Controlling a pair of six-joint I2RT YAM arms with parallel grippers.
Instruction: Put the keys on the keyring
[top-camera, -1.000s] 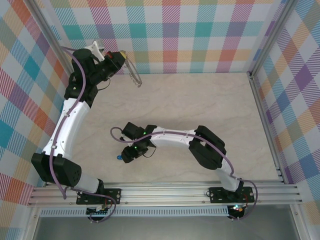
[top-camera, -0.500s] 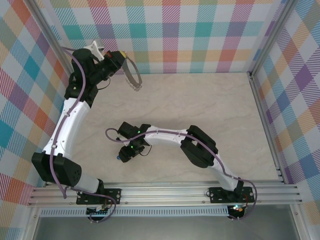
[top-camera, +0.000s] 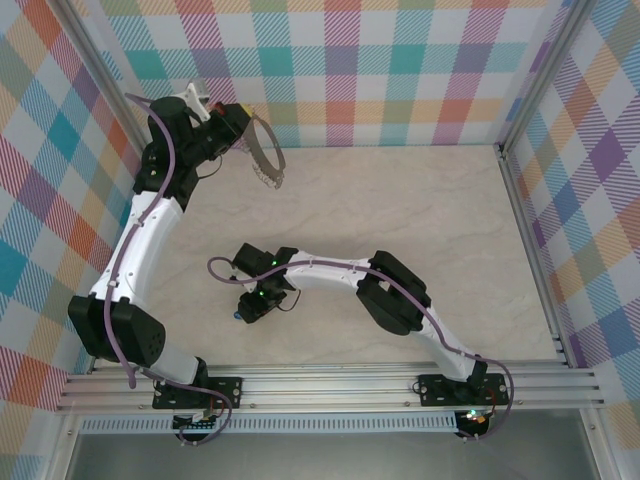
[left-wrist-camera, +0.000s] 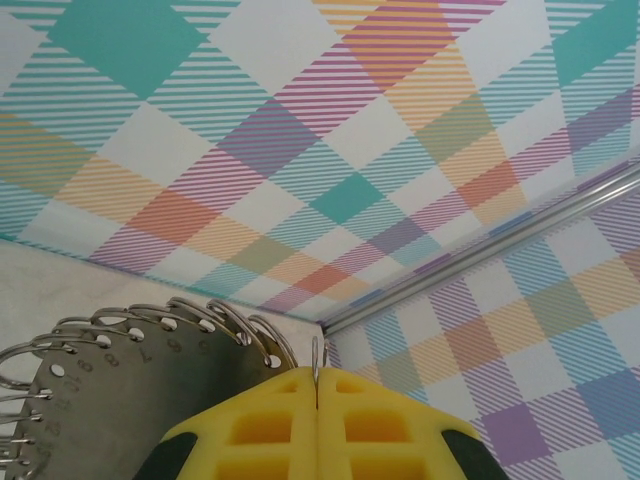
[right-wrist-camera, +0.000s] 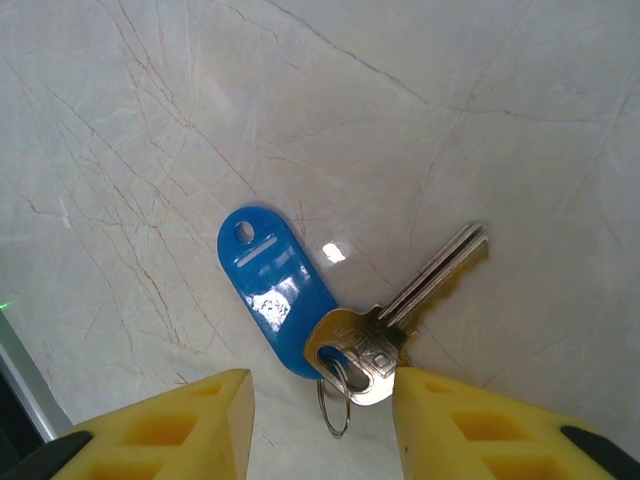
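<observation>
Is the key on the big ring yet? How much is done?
Not yet. Done: the left fingers are shut on the keyring, holding it up by the back wall. In hand: the right fingers hang open either side of the key and its blue tag, both flat on the table. Left: grab the key, carry it over, hook it on.

Bright even light; faint shadows; glare on keys (right-wrist-camera: 350, 335); sharp focus.
</observation>
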